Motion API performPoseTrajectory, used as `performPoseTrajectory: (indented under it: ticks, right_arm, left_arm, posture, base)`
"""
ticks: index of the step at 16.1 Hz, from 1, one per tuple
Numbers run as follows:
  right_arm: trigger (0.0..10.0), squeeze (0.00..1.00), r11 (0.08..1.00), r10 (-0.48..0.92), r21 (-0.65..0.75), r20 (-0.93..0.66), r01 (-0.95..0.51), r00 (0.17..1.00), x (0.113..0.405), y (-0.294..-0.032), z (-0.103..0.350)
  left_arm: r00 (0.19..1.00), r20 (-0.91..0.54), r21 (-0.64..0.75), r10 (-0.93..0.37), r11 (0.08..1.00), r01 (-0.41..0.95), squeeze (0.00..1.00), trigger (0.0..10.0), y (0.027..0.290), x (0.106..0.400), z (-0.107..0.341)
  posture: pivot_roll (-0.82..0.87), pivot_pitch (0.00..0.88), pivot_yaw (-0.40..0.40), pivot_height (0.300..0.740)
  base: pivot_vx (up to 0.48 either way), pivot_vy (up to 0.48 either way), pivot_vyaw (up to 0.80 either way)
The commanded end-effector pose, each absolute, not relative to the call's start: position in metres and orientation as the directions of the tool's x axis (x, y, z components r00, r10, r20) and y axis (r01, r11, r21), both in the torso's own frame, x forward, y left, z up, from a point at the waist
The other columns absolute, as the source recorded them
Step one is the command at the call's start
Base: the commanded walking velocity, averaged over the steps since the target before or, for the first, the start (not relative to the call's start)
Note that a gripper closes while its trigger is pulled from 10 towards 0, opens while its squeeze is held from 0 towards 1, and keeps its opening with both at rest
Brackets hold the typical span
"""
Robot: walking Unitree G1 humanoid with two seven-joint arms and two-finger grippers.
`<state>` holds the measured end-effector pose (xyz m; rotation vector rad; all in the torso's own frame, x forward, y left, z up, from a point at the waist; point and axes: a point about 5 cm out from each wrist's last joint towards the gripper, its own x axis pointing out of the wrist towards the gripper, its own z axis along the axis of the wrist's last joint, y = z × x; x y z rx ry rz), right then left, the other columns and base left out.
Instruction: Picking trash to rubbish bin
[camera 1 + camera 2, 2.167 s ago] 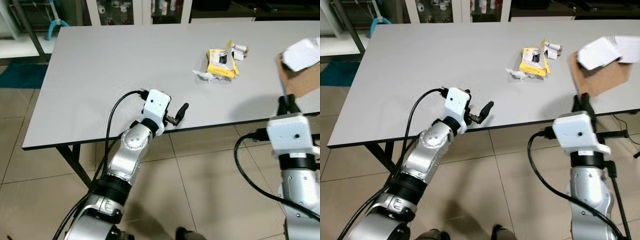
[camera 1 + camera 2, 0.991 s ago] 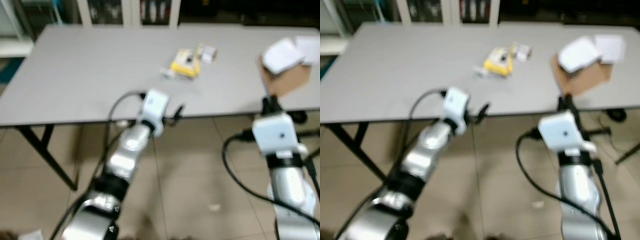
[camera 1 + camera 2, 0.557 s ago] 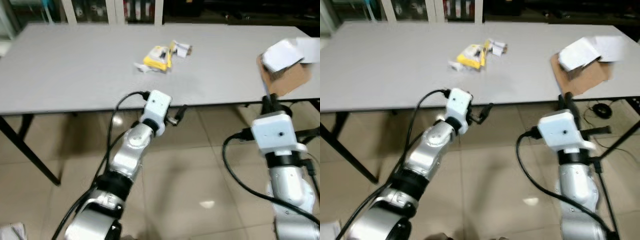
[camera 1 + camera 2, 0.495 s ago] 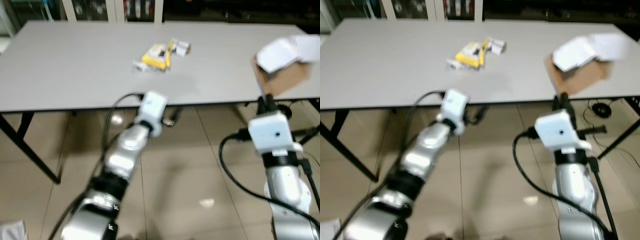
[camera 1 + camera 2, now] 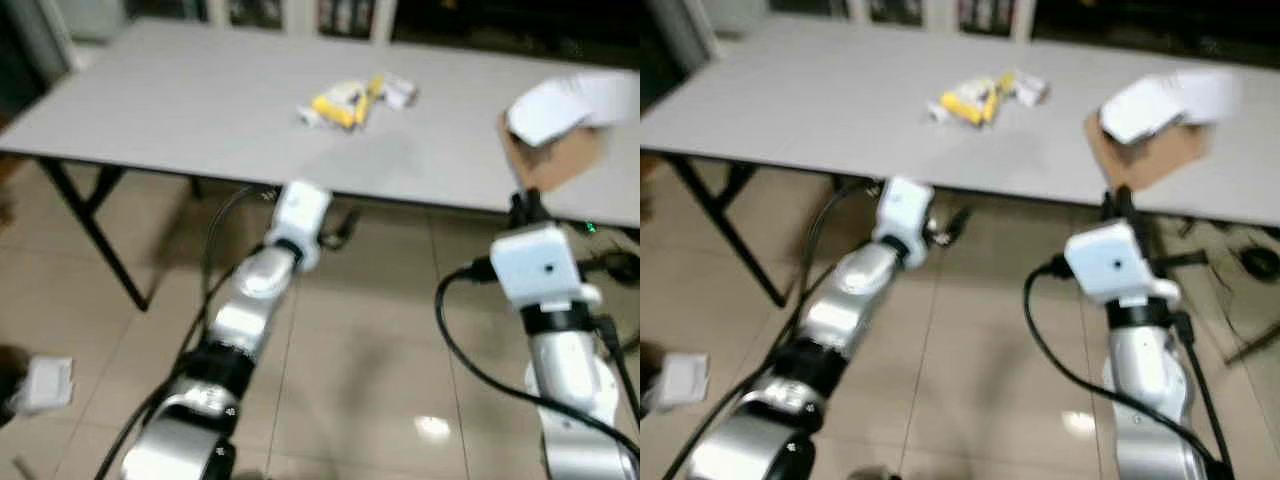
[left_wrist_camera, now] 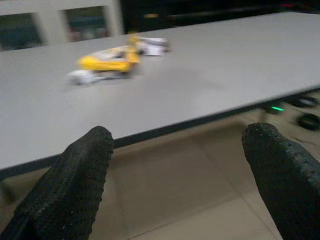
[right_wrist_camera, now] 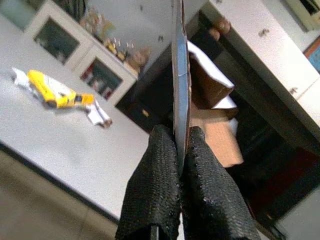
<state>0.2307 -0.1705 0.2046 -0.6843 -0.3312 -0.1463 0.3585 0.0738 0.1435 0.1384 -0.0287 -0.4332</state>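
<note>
On the grey desk (image 5: 180, 100), toward its far middle, lies the trash: a yellow wrapper (image 5: 340, 103) with crumpled white scraps (image 5: 398, 93) touching it on both sides. Head views are somewhat blurred.

Right tool (image 7: 179, 145): fingers pressed together, pinching one wall, seen edge-on in the wrist view, of an open cardboard box, brown inside. Box is held above the tool, at the desk's near edge on the robot's right. The white parts at the upper part of the cardboard are the box's own flaps. Cardboard is well apart from the yellow wrapper.

Left tool (image 6: 182, 165): fingers spread wide, nothing between them. It is held level, just short of the desk's near edge and slightly above the desk top, pointing toward the wrapper across the surface. Black cable (image 5: 215, 250) loops from the wrist housing back along the silver forearm.

Tiled beige floor (image 5: 370, 380) under both arms, with a glare spot. A small pale flat object (image 5: 45, 383) lies on the floor at the robot's far left, too blurred to identify. Dark desk legs (image 5: 95, 235) stand at the left. Glass-fronted cabinets (image 7: 80, 55) line the wall behind.
</note>
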Motion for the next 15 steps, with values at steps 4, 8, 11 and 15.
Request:
performPoseTrajectory:
  ticks: [4,8,11,15]
  right_arm:
    - [10.0,0.00,0.761,-0.038,-0.596,0.352,0.256,0.935,0.2302,-0.1750,0.2059]
    - [10.0,0.00,0.762,-0.034,-0.595,0.355,0.254,0.934,0.2304,-0.1742,0.2063]
    - [10.0,0.00,0.762,-0.031,-0.596,0.358,0.254,0.933,0.2308,-0.1743,0.2067]
    - [10.0,0.00,0.764,-0.028,-0.595,0.357,0.250,0.934,0.2316,-0.1732,0.2061]
  left_arm:
    - [0.891,0.009,0.111,-0.454,0.886,0.450,0.00,10.0,0.0614,0.3580,0.1472]
    - [0.886,0.015,0.116,-0.464,0.881,0.459,0.00,10.0,0.0610,0.3575,0.1480]
    - [0.887,0.017,0.113,-0.462,0.882,0.457,0.00,10.0,0.0608,0.3576,0.1482]
    - [0.886,0.014,0.116,-0.463,0.881,0.458,0.00,10.0,0.0610,0.3577,0.1479]
  posture:
    - [0.09,0.081,-0.024,0.740]
    - [0.09,0.081,-0.024,0.740]
    - [0.09,0.081,-0.024,0.740]
    - [0.10,0.079,-0.024,0.740]
  base:
    - [0.065,0.000,0.00]
    - [0.460,0.000,0.00]
    - [0.472,0.000,0.00]
    - [0.472,0.000,0.00]
